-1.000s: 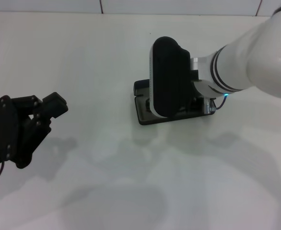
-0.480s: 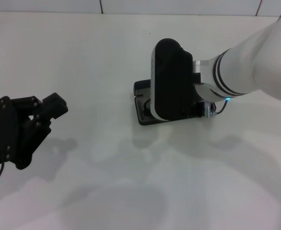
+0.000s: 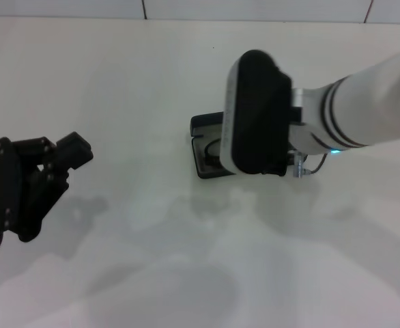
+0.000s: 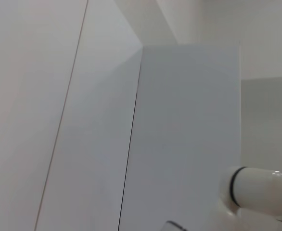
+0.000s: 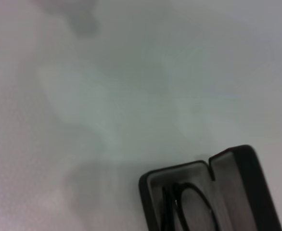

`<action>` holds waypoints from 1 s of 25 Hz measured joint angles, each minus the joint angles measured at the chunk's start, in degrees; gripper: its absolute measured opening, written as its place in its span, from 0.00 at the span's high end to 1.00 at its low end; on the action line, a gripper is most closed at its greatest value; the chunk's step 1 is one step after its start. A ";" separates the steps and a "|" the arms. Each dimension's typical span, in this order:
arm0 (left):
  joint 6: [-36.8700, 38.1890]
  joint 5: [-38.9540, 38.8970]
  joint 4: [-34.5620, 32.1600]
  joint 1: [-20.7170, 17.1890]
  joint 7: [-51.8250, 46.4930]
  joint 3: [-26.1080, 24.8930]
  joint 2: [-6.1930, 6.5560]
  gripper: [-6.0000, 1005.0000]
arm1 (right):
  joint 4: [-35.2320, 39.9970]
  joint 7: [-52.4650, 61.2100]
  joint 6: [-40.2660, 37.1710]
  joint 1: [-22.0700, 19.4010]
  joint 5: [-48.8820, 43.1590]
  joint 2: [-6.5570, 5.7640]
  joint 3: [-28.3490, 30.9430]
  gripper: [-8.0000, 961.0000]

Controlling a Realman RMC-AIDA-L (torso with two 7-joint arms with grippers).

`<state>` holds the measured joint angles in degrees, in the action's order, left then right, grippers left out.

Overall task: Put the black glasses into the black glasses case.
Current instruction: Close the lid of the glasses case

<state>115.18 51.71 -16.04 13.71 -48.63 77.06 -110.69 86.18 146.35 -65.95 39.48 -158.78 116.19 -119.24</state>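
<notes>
From my head cam the right arm's wrist block sits right over the black glasses case [image 3: 203, 147], so I only get its left end poking out; the right gripper's fingers are hidden under there too. The right wrist cam cuts the case [image 5: 237, 166] off at the frame edge, and the black glasses [image 5: 186, 211] inside it are soft and half cropped. Left gripper [image 3: 56, 160] runs off the frame edge, and I can't make out its finger gap.
</notes>
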 joint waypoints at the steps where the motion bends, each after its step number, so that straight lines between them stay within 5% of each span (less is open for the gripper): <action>1: 0.02 -0.07 -0.13 0.16 -0.39 -0.17 0.06 0.92 | 1.65 -0.21 -0.59 -1.59 0.01 0.00 0.53 0.83; 7: -0.25 0.11 -1.05 2.46 -2.25 -2.33 0.31 0.92 | 13.88 -4.58 -2.65 -15.32 5.07 -0.64 6.45 0.83; 13: -5.14 0.88 -5.82 6.00 -8.39 -3.62 1.69 0.92 | 17.89 -19.09 -7.93 -25.62 33.35 -0.62 24.20 0.83; 19: -16.32 5.73 -13.00 13.14 -17.23 -3.66 1.46 0.91 | 2.66 -33.80 -28.68 -31.42 64.79 -0.78 54.06 0.83; 25: -30.65 18.13 -20.19 20.74 -26.68 -3.67 -0.99 0.91 | -13.57 -44.15 -42.05 -31.42 67.11 -0.77 73.82 0.83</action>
<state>84.53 69.84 -36.23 34.45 -75.30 73.39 -111.68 72.61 102.20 -108.00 8.07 -91.67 115.41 -45.42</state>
